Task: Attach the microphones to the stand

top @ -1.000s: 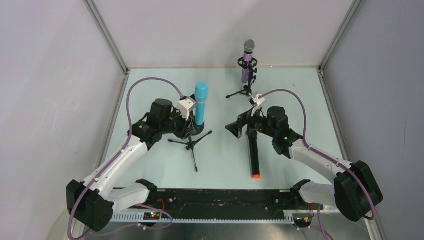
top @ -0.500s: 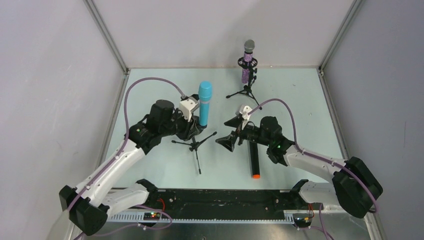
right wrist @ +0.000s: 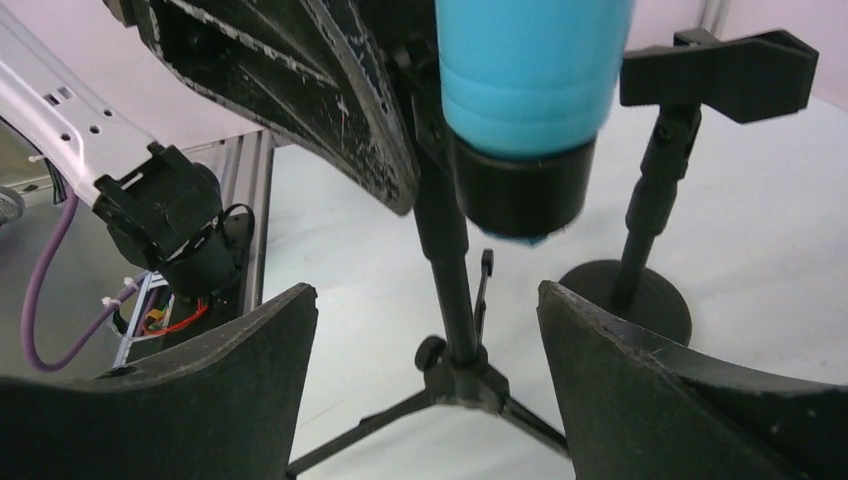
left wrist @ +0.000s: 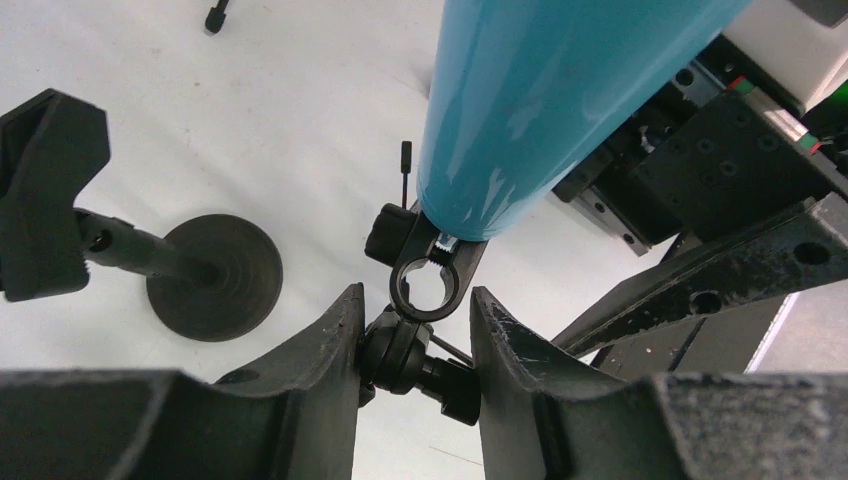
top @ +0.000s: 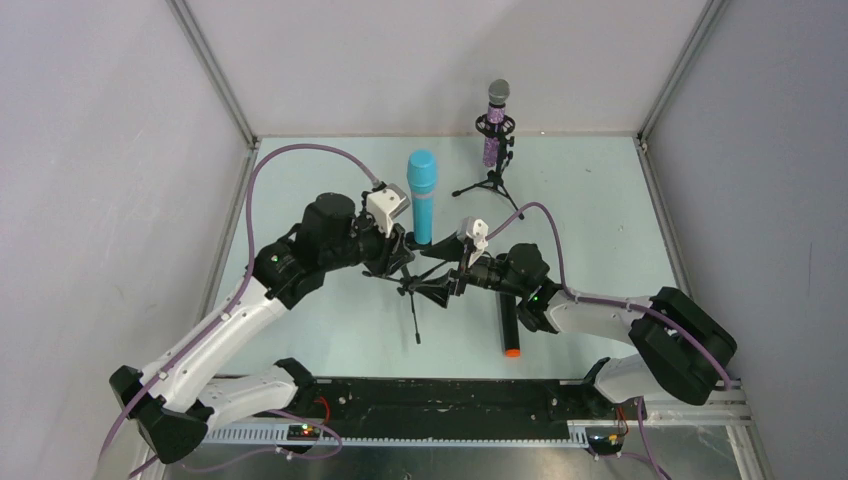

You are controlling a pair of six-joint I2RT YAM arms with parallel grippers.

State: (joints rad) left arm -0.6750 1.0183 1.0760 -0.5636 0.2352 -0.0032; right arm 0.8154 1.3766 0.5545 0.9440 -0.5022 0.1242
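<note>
My left gripper [top: 397, 254] is shut on the swivel joint [left wrist: 405, 358] of a black tripod stand [top: 413, 305]. That stand's clip holds the light-blue microphone [top: 422, 198] upright; it also shows in the left wrist view [left wrist: 540, 100]. My right gripper [top: 428, 274] is open, and its jaws straddle the tripod's post [right wrist: 450, 270] without touching it. The black microphone with an orange end [top: 510, 328] lies flat on the table beside the right arm. The purple glittery microphone [top: 494, 128] stands in its own tripod stand at the back.
An empty stand with a round base [right wrist: 628, 300] and a black clip [right wrist: 720, 70] stands just beyond the tripod; it also shows in the left wrist view [left wrist: 212, 277]. The enclosure walls rise on the left, back and right. A black rail [top: 440, 395] runs along the near edge.
My left arm has carried the tripod stand with the light-blue microphone to the right. My right gripper has swung left, off the black microphone, until its open jaws sit around the tripod's post.
</note>
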